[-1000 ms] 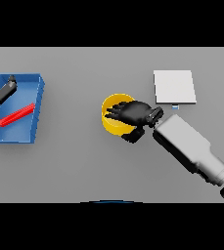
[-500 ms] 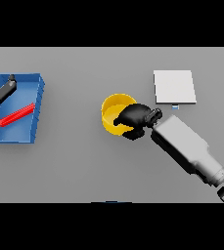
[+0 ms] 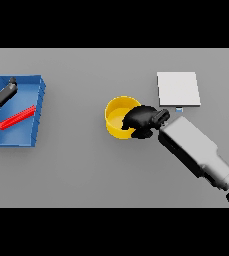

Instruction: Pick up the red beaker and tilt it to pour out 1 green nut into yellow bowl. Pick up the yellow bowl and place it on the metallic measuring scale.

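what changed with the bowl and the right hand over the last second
The right hand slid off the top of the bowl to its right rim and curled round it, so more of the bowl's inside shows. The bowl has tilted or lifted slightly but sits in about the same spot. The scale, blue tray, red beaker and left hand are unchanged.

Right hand hides yellow bowl rim; fingers unseen.

One yellow bowl, one scale, one blue tray.
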